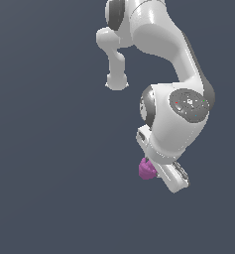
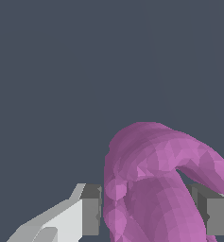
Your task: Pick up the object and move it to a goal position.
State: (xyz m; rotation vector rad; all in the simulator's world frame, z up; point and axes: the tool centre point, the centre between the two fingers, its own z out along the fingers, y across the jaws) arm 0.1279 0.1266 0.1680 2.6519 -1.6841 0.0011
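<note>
From the exterior view's left, there is only a flat slate-grey backdrop (image 1: 44, 149) until the glossy white jointed robot arm (image 1: 158, 34) comes in from the top edge and bends downward toward the exterior view's right. Just below its bulky wrist housing sits the small magenta-purple lumpy blob with ridged folds (image 1: 147, 169), tucked against the white gripper (image 1: 153, 171) on the side nearer the exterior view's left. In the wrist view the blob (image 2: 151, 189) nearly fills the space between the two grey finger pads (image 2: 90, 210), one on each side of it, the left one just clear of its lobes. The fingers are open around the blob. I cannot tell whether anything lies beneath it.
</note>
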